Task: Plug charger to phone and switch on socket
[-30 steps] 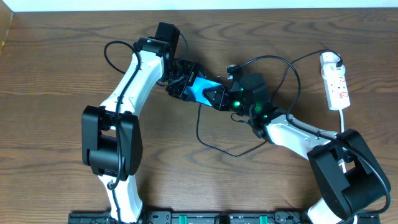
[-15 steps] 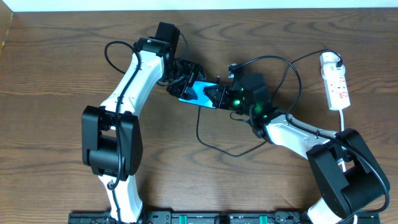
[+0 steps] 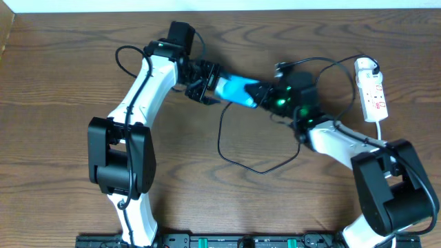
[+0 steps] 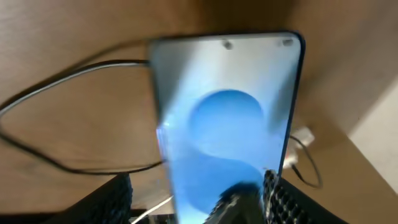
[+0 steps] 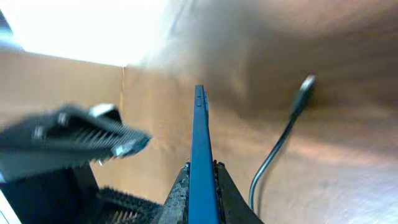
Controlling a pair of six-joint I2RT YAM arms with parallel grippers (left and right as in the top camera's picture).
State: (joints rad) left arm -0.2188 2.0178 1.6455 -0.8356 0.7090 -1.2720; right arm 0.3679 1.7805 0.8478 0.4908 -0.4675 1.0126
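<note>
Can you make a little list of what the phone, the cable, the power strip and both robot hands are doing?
phone: lit blue, between the two grippers
right gripper: shut on the phone's edge
left gripper: looks open, a finger either side of the phone
cable: plug tip free, not in the phone
power strip: at the right, untouched

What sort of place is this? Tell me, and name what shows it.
Probably a robotics lab bench: a left arm and right arm stand at a wood-grain table, working on a lit phone, with a white power strip nearby.
</note>
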